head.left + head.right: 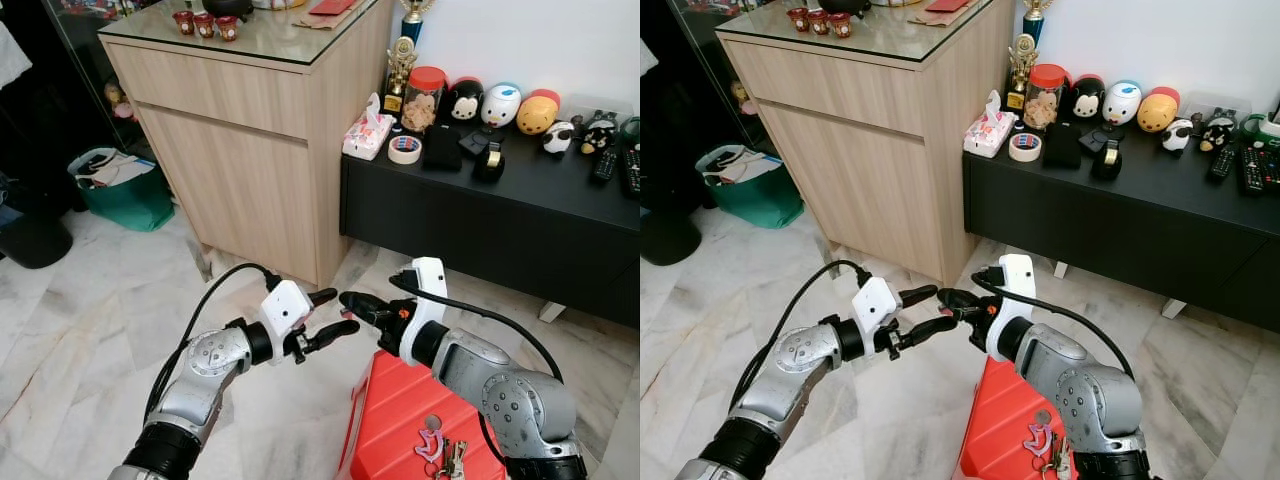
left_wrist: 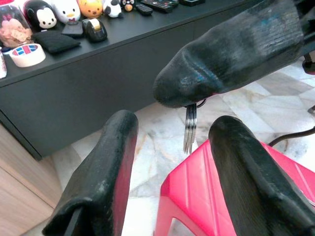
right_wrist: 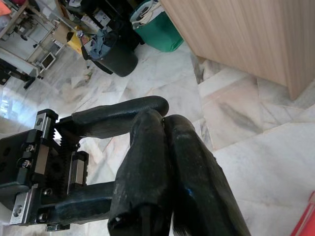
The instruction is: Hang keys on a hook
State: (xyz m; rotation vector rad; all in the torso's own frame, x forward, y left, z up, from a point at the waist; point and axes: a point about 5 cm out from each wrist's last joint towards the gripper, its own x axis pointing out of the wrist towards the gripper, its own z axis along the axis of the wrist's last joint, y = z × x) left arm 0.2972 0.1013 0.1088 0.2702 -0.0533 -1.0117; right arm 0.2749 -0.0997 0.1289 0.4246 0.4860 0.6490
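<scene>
Jaws pressed shut on the key ring (image 2: 190, 129) are seen at the right gripper (image 1: 352, 299), those of the left gripper (image 1: 336, 312) spread just beside it above the red stool (image 1: 420, 420) — the handover should be closed squarely before release.

Marble floor (image 1: 90, 310) w/ red stool (image 1: 400, 420), wood cabinet (image 1: 240, 150), black low unit (image 1: 500, 220), green bag (image 1: 120, 190)

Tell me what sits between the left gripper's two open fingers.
The right gripper reaches between the left gripper's fingers, pinching a key ring; the left wrist view shows it.
</scene>
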